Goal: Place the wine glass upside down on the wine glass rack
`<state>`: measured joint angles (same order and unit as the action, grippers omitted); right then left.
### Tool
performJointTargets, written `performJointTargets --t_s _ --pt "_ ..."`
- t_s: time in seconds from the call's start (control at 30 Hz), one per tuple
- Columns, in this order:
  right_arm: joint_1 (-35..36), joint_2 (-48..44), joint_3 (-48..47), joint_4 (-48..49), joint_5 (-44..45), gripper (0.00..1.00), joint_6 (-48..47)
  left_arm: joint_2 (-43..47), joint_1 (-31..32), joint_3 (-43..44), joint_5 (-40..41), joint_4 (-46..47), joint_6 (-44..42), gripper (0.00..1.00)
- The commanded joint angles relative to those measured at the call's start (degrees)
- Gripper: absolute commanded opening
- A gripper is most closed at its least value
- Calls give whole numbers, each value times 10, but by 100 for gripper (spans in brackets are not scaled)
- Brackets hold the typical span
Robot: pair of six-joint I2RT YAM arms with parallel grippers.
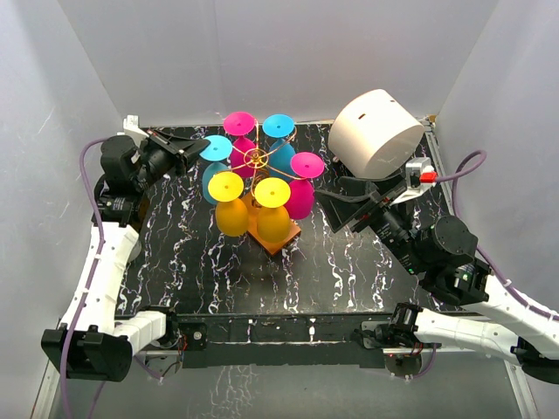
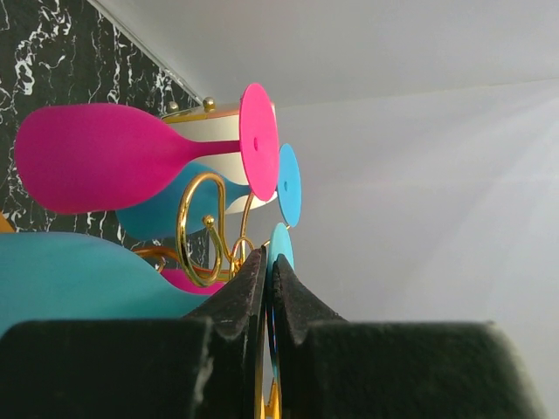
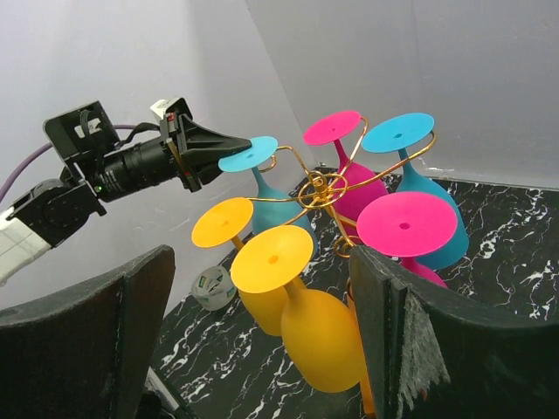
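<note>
Nearest the arm bases, the black marbled table [image 1: 349,271] lies bare in front. Just beyond it, on the right, the right gripper [image 1: 336,208] hangs high with its jaws spread wide and nothing between them, aimed at the middle of the table. The wine glass rack [image 1: 256,158] stands there, its gold wire arms curling out from a central post above an orange base [image 1: 281,237]. Six glasses hang from it bowl down and foot up. On the near side are two yellow glasses [image 1: 272,192]. A magenta glass [image 1: 307,164] hangs on the right and another behind the post, with a second cyan glass [image 1: 279,126] at the back right. The wine glass [image 1: 216,148], cyan, hangs upside down on the rack's left arm, its stem in the wire curl and its flat foot on top. The left gripper [image 2: 269,259] reaches in from the left at that height. Its jaws are pressed together on the outer rim of that foot, and a thin sliver of cyan shows in the slit between them. From the right wrist camera a small round thing [image 3: 212,288], possibly a roll of tape, sits on the table to the left of the yellow glasses. Farthest back, at the right rear corner, a large white cylinder [image 1: 376,133] lies tilted on its side.
</note>
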<state>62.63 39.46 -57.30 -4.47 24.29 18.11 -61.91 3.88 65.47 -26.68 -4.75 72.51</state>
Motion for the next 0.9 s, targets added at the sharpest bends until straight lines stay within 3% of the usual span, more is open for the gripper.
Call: performJointTargets --t_s 0.0,0.43,0.87 --pt "2 1 1 36 11 79 -4 -11 6 7 -23 44 1 0" --pt "2 -3 4 39 15 79 -8 -60 8 49 -3 58 -17 0" --pt "2 -5 3 35 17 79 -7 -46 7 74 72 -3 -79 0"
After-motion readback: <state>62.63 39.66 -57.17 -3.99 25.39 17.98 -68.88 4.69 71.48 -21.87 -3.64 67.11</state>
